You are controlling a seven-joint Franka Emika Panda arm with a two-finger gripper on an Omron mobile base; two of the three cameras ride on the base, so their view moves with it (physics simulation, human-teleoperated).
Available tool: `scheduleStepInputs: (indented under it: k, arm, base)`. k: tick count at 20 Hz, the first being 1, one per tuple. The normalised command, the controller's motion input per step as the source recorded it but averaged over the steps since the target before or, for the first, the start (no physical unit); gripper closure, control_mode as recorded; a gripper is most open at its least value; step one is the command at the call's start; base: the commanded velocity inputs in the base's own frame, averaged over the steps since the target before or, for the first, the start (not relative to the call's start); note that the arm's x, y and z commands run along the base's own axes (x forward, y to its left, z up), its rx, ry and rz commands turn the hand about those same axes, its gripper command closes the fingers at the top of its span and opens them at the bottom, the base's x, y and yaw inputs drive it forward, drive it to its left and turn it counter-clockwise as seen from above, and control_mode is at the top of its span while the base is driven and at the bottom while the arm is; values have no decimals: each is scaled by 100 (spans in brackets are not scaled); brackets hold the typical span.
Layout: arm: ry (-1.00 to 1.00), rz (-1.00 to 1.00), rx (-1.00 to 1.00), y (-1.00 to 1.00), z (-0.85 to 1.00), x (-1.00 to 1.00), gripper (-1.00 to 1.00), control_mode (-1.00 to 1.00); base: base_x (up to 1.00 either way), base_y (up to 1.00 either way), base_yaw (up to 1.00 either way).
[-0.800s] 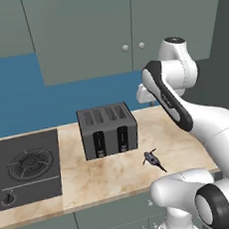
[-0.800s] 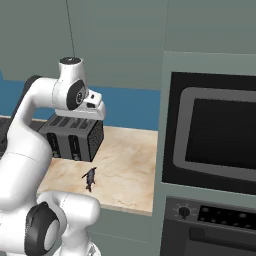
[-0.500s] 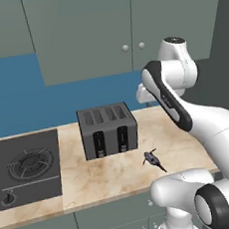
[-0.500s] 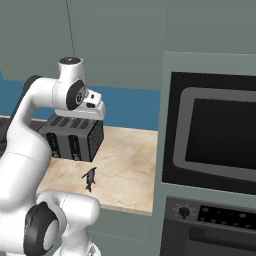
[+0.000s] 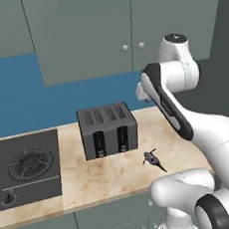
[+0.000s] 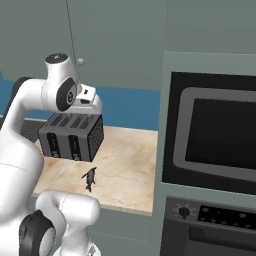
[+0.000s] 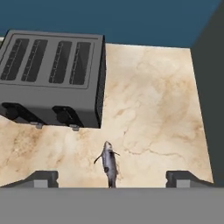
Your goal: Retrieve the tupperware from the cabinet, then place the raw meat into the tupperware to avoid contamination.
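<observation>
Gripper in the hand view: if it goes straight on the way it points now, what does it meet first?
Most likely the raw meat, lying on the counter between the open gripper fingertips. The toaster sits off to one side. Depth is hard to judge here.

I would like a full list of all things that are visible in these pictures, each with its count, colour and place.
cabinet: one, grey-green, on the wall above the counter, doors closed, two pale round knobs.
toaster: one, dark grey, four slots, on the counter beside the stove.
raw meat: one, small dark grey lump with a thin tail, on the counter in front of the toaster, apart from it.
counter: one, beige marble.
stove: one, black, set in the counter left of the toaster.
oven: one, black window in a grey-green column, right of the counter.
wall: blue, behind the counter.
gripper: one, dark tips, jaws open, above the raw meat.
</observation>
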Motion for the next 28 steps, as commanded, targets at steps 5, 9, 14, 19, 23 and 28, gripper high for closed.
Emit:
scheduleStepInputs:
  k: [5,9,14,19,23,28]
  arm:
    - [-20,0,0,-3,50,4,-100,-100]
    - [-17,0,2,-1,58,11,-100,-100]
    - [-14,0,0,3,57,19,-100,-100]
    - [-10,-1,-3,6,57,14,-100,-100]
    - [-13,0,-1,0,48,29,-100,-100]
    - [-11,0,0,3,43,39,-100,-100]
  base:
    - [0,0,0]
    - [0,0,0]
    - [0,0,0]
    - [0,0,0]
    - [0,0,0]
    - [0,0,0]
